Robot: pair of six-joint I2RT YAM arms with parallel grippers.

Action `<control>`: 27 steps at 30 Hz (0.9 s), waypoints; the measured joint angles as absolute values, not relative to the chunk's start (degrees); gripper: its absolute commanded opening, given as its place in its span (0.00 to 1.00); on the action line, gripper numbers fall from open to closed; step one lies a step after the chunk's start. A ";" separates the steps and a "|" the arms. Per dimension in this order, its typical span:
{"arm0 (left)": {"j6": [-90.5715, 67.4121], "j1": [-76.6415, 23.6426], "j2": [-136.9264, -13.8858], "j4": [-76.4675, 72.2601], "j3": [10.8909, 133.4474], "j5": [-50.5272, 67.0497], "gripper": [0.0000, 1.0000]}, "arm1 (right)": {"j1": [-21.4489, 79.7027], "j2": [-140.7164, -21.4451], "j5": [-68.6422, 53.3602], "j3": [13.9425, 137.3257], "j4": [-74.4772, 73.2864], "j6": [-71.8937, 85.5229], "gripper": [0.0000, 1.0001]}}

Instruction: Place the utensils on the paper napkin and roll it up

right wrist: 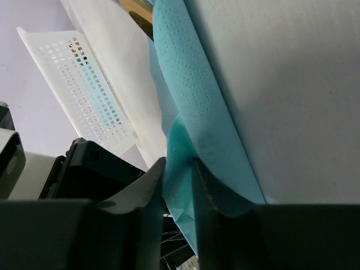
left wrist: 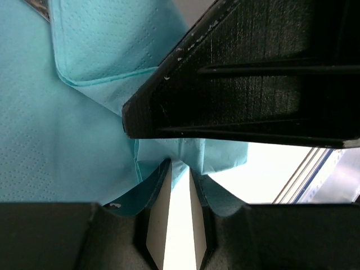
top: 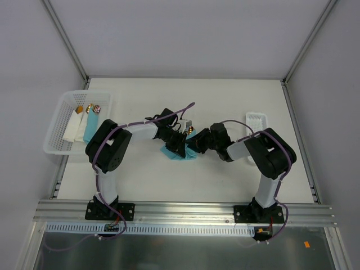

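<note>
The turquoise paper napkin (top: 175, 153) lies partly folded at the table's middle, between both grippers. My left gripper (top: 180, 142) is shut on a folded edge of the napkin (left wrist: 84, 112), with paper pinched at its tips (left wrist: 180, 167). My right gripper (top: 195, 144) is shut on another fold of the napkin (right wrist: 191, 95), with paper between its fingers (right wrist: 180, 171). The two grippers almost touch; the right gripper's black body (left wrist: 253, 79) covers the upper right of the left wrist view. A brownish-gold utensil tip (right wrist: 138, 10) shows at the napkin's far end; the rest of the utensils are hidden in the folds.
A white perforated basket (top: 59, 126) with white and turquoise packets stands at the back left, and also shows in the right wrist view (right wrist: 79, 84). A small white tray (top: 256, 120) sits at the back right. A metal rail (top: 180, 211) runs along the near edge.
</note>
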State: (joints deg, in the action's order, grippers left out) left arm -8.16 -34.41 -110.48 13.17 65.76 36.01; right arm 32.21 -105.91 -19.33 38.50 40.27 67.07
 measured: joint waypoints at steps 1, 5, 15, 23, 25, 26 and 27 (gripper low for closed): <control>-8.16 -34.41 -110.48 13.17 65.76 36.03 0.22 | 32.21 -105.93 -19.29 38.33 40.51 67.20 0.34; -8.25 -34.41 -110.10 13.10 65.52 36.14 0.24 | 32.21 -106.06 -19.33 37.43 41.85 67.44 0.41; -8.23 -33.61 -97.32 13.87 60.47 37.30 0.29 | 32.18 -106.59 -19.97 36.95 44.80 67.96 0.49; -8.25 -30.79 -90.19 13.69 60.71 38.09 0.30 | 32.14 -106.59 -20.29 36.95 46.26 69.08 0.63; -8.23 -31.38 -91.07 13.65 61.17 36.97 0.30 | 32.12 -106.59 -20.38 36.95 46.54 69.49 0.63; -8.21 -31.68 -91.68 13.52 61.39 36.51 0.30 | 32.12 -106.59 -20.38 36.95 46.59 69.63 0.63; -8.14 -32.34 -92.42 13.10 61.56 35.62 0.30 | 32.14 -106.59 -20.36 36.95 46.61 69.78 0.63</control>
